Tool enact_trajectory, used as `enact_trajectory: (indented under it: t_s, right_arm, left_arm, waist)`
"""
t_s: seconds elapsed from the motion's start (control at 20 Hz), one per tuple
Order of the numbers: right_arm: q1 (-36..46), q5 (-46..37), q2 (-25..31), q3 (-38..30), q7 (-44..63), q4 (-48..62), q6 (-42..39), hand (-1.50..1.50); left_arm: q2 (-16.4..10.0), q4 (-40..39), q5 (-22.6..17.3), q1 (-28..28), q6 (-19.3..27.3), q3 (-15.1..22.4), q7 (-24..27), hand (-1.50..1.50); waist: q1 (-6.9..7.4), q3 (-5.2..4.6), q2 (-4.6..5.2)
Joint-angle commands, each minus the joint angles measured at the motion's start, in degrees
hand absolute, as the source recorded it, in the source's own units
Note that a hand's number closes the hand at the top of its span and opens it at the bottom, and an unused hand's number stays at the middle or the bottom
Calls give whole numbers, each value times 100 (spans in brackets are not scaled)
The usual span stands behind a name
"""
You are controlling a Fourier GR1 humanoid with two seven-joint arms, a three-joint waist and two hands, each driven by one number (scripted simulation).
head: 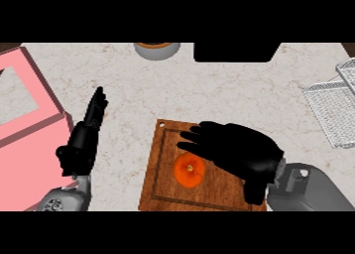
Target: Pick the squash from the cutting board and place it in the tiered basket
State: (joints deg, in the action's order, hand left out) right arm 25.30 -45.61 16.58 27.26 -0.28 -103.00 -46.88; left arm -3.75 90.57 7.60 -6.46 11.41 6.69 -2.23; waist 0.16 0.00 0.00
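Observation:
An orange squash (189, 169) lies on the brown wooden cutting board (162, 191) near the counter's front. My right hand (235, 149) hovers over the board just right of and above the squash, fingers spread and relaxed, partly covering its upper right edge; nothing is held. The white wire tiered basket (338, 106) stands at the right edge of the counter, well apart from the board. My left hand (89, 126) rests open to the left of the board, fingers pointing away.
A pink box-like object (19, 119) fills the left side. A grey bowl with an orange-brown rim (157, 49) and a black block (235, 52) sit along the back edge. Bare marbled counter lies between board and basket.

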Motion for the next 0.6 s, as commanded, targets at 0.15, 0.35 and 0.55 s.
enact_trajectory:
  t_s: [0.15, 0.35, 0.55]
  right_arm:
    - [-12, -224, -531, -91, 60, 24, -454, -150]
    - [18, -548, -669, -50, -167, 394, -281, -150]
    - [-189, -784, -884, 153, 65, 197, -413, -150]
  left_arm:
    - [181, 40, 147, -146, 26, 32, -174, 0]
    - [61, 150, 157, -40, -99, -89, -175, 0]
    - [47, 140, 42, -205, -181, -229, -241, 0]
  waist:
    - [-8, -1, -3]
    - [1, -1, -2]
    - [-9, -1, -5]
